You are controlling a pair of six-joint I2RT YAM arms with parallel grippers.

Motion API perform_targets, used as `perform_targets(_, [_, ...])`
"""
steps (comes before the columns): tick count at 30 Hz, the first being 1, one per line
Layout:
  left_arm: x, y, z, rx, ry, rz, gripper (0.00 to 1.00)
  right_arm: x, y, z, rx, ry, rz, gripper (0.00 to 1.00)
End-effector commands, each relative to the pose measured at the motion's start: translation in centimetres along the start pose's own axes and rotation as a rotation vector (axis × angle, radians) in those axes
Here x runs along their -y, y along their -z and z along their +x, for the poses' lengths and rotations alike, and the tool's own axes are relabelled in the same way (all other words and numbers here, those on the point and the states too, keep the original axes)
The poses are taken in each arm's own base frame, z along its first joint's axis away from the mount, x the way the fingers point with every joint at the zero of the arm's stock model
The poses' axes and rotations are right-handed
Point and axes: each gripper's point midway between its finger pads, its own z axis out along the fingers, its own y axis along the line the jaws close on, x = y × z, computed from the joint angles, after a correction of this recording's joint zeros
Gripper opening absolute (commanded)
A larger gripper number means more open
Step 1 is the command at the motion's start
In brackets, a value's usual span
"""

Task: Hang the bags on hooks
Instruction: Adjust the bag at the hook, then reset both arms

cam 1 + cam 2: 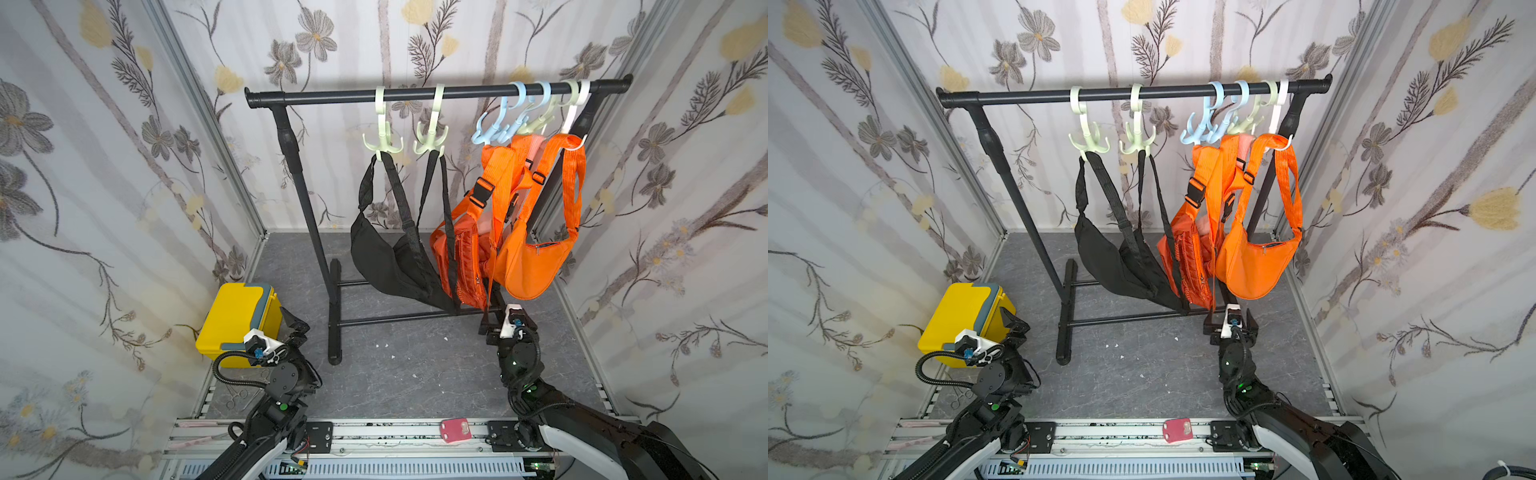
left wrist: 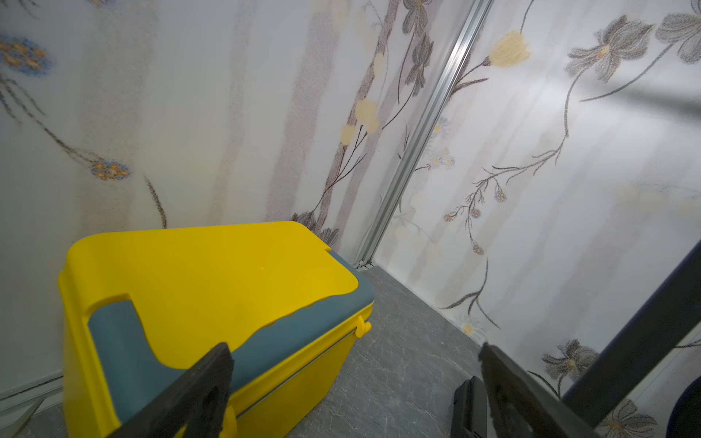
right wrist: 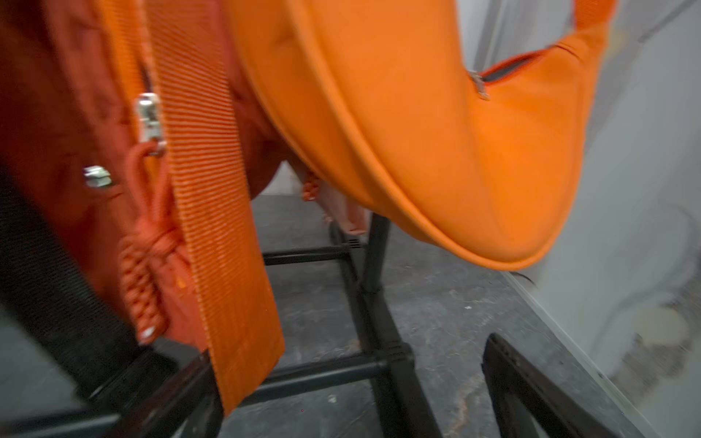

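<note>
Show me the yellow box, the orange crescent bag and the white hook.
yellow box (image 1: 235, 313), in a top view, on its lid.
orange crescent bag (image 1: 532, 268), in a top view, on its pouch.
white hook (image 1: 572, 116), in a top view, on its stem.

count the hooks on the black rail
6. First green hook and second green hook hang near the middle of the rail. First blue hook, second blue hook, third green hook and white hook bunch at the end above the orange bags. More could hide there.
</note>
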Motion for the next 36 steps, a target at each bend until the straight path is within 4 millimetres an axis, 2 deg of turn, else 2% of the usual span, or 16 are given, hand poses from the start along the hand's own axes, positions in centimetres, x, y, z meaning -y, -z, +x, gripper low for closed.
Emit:
perform_targets(1, [-2.6, 0.6, 4.7, -0.051, -0.121, -0.01, 1.0, -1.9, 1.7, 1.4, -0.007, 0.156, -0.11, 0.99])
perform_targets(3, [-2.5, 0.6, 4.7, -0.053, -0.125, -0.008, 1.0, -1.8, 2.3, 0.3, 0.031, 0.133, -0.117, 0.98])
perform_targets(8, [-2.3, 0.5, 4.8, -0.057, -0.135, -0.011, 1.0, 1.4, 4.1, -2.7, 0.207, -0.049, -0.026, 0.99])
perform_targets(11, [-2.4, 0.5, 4.8, -0.057, -0.138, -0.015, 1.0, 3.0, 4.9, -3.3, 0.28, -0.137, 0.014, 1.0])
perform_targets(13, [-2.4, 0.5, 4.8, -0.057, -0.133, -0.012, 1.0, 5.2, 4.9, -2.7, 0.262, -0.164, 0.13, 1.0])
perform_targets(15, [-2.4, 0.5, 4.8, -0.058, -0.134, -0.009, 1.0, 8.4, 5.0, -0.9, 0.186, -0.166, 0.323, 1.0])
perform_targets(18, [-2.4, 0.5, 4.7, -0.047, -0.129, -0.004, 1.0, 10.5, 4.8, 1.2, 0.111, -0.18, 0.442, 1.0])
perform_targets(20, [-2.4, 0.5, 4.7, -0.048, -0.131, -0.002, 1.0, 11.4, 4.7, 2.2, 0.082, -0.18, 0.486, 1.0])
perform_targets(26, [-2.7, 0.5, 4.6, -0.04, -0.121, -0.009, 1.0, 12.7, 4.1, 2.4, 0.038, -0.162, 0.57, 1.0])
perform_targets(30, [-3.0, 0.1, 4.3, -0.02, -0.118, -0.005, 1.0, 14.8, 5.0, 2.7, 0.116, -0.268, 0.646, 1.0])
perform_targets(36, [-3.5, -0.7, 4.2, -0.013, -0.105, -0.014, 1.0, 16.3, 4.2, 3.3, 0.131, -0.38, 0.661, 1.0])
